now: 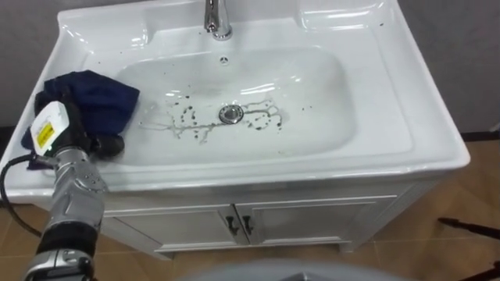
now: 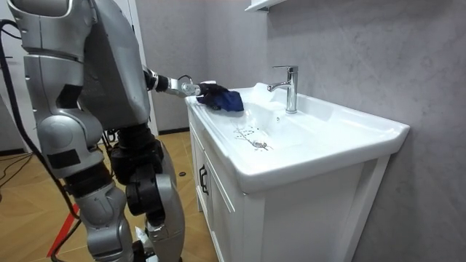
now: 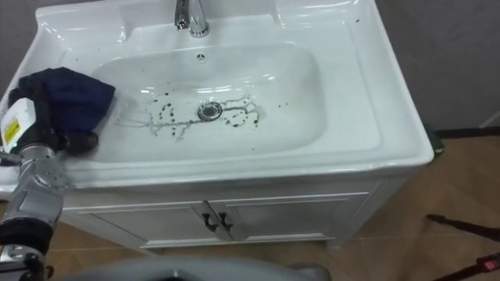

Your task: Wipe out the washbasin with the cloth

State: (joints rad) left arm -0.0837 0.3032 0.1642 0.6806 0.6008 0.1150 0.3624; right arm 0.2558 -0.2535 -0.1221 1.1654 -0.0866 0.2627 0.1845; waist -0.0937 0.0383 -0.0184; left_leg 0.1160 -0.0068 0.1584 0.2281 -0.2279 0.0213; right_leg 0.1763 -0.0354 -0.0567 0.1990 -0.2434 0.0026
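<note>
The white basin [image 1: 391, 117] lies before me, with dark specks and streaks [image 1: 187, 119] around its metal drain [image 1: 230, 114]. A dark blue cloth [image 1: 105, 95] is bunched on the basin's left rim and hangs a little over the bowl's edge. My left hand [image 1: 78, 129] reaches in from the lower left and rests on the near side of the cloth. Its fingers curl into the fabric and its thumb lies on the rim. In the room view I stand at the cabinet's front corner, my left hand [image 2: 195, 89] stretched out to the cloth [image 2: 227, 100].
A chrome tap [image 1: 217, 19] rises at the back of the basin. Below the rim are the white cabinet doors [image 1: 234, 222] with dark handles. Grey wall behind, wooden floor [image 1: 476, 195] to the right.
</note>
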